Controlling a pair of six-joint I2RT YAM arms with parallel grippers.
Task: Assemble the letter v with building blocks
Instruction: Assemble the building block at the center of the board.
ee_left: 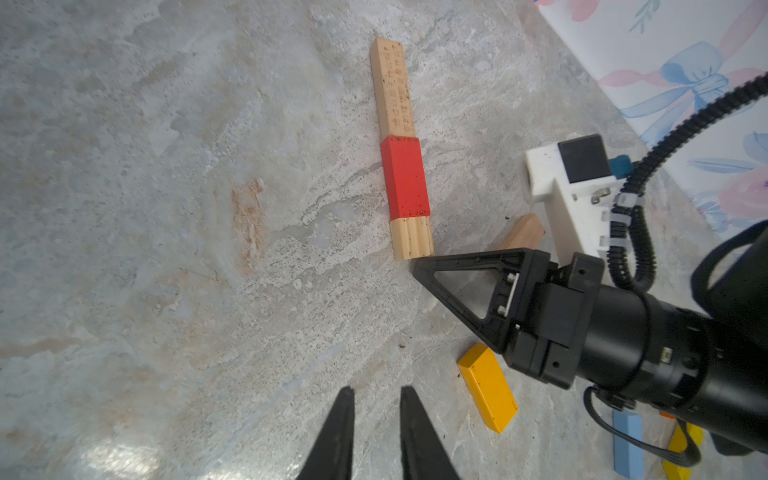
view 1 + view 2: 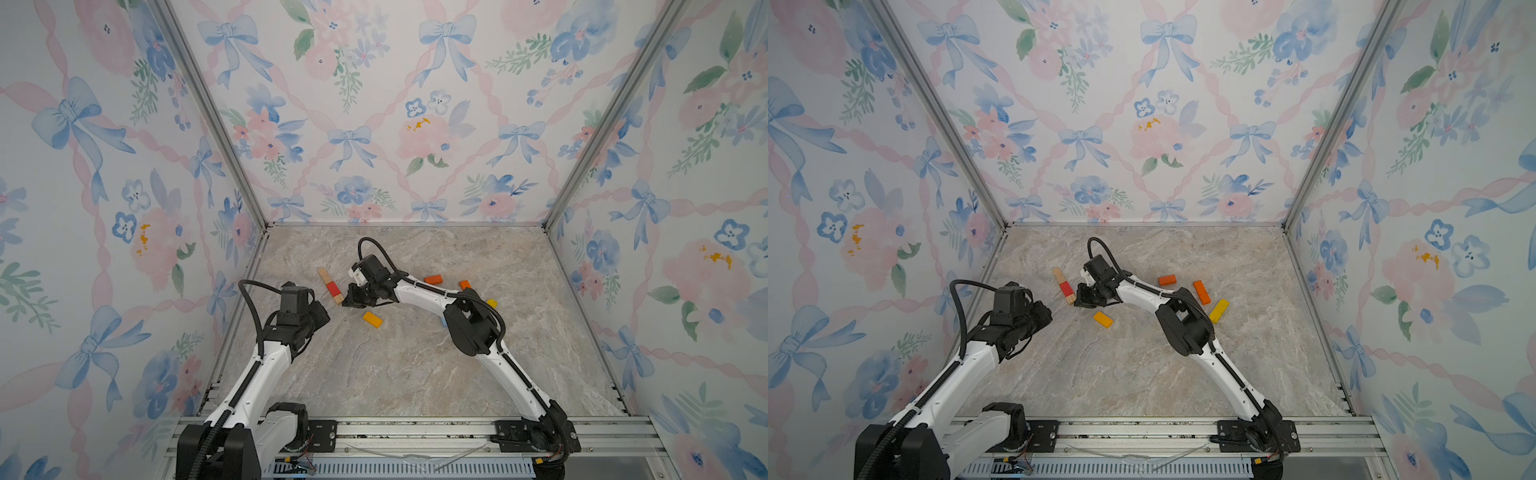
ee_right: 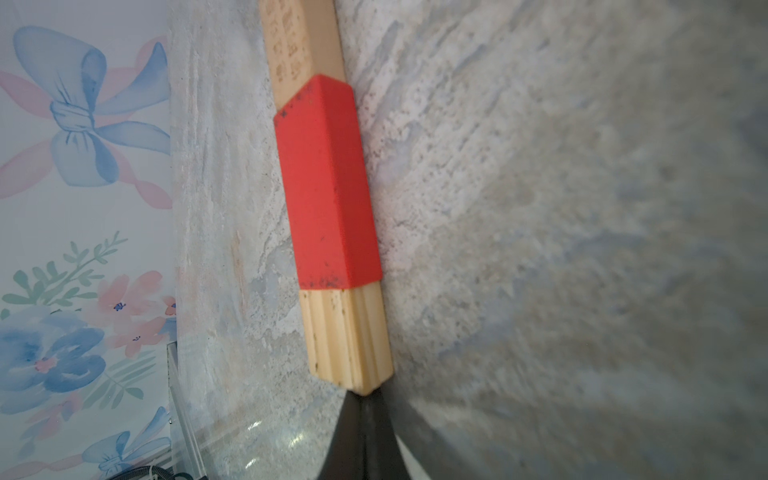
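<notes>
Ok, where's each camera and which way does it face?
Top views: high over the front rail, looking down at the table; left arm, right arm show.
Left wrist: on left arm, past left tool toward the red block.
Right wrist: on right arm, behind shut right tool, close on that block.
Shared: all show the red block.

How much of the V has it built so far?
About half, I'd say. One slanted stroke is laid: wood bar, red block and short wood block, end to end. The shut right tool sits at its near end, perhaps straightening it. The second stroke is missing; a yellow block and an orange block lie loose.
</notes>
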